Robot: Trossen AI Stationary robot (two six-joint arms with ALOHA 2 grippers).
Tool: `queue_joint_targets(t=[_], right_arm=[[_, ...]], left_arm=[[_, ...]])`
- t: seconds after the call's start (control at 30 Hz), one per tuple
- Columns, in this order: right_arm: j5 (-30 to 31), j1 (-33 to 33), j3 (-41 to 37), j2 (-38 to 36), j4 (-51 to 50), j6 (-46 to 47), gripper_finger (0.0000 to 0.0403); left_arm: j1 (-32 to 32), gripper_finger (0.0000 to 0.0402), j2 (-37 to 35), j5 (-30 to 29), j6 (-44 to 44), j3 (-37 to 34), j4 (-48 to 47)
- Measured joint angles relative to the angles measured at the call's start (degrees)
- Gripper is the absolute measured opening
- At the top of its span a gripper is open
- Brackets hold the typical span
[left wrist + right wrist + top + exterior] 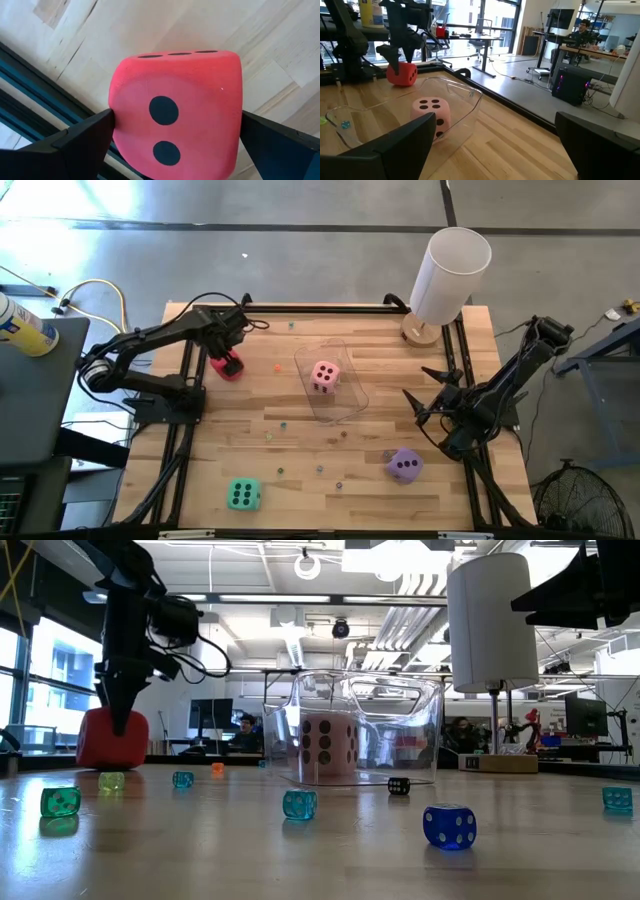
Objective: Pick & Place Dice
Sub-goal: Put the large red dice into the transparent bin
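1. The left gripper (229, 362) straddles the red die (231, 367) near the table's (300, 490) left edge, fingers spread on either side, apparently lined up to close on it.
2. The pink die (325, 376) already sits inside the clear bin (352, 402) at mid-table, likely the drop point.
3. The green die (243, 494) and purple die (404, 465) lie near the front edge.
4. The right gripper (428, 395) waits beside the bin, fingers apart, empty.

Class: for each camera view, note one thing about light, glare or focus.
High view: glare whitens the floor at top left. Low view: the bright room leaves the left gripper over the red die a silhouette. Left wrist view: the fingers look soft-edged. Right wrist view: window glare behind.
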Motion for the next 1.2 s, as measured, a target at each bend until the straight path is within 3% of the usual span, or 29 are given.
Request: queue_joint_targets(t=[0.37,0.87,1.2], right_arm=[[0.0,0.0,0.0,0.0,0.0,-0.2,0.0400],[-1.2,0.0,0.0,0.0,0.0,-0.4,0.0400],[-0.9,0.0,0.0,0.0,0.0,-1.7,0.0400]], left_arm=[[-3.8,0.0400,7.2,-1.0,-0.2,0.2,-0.7],[-4.1,0.0400,14.3,0.5,-0.6,0.0,0.7],[-6.0,0.0400,5.5,0.5,0.3,0.8,0.0]])
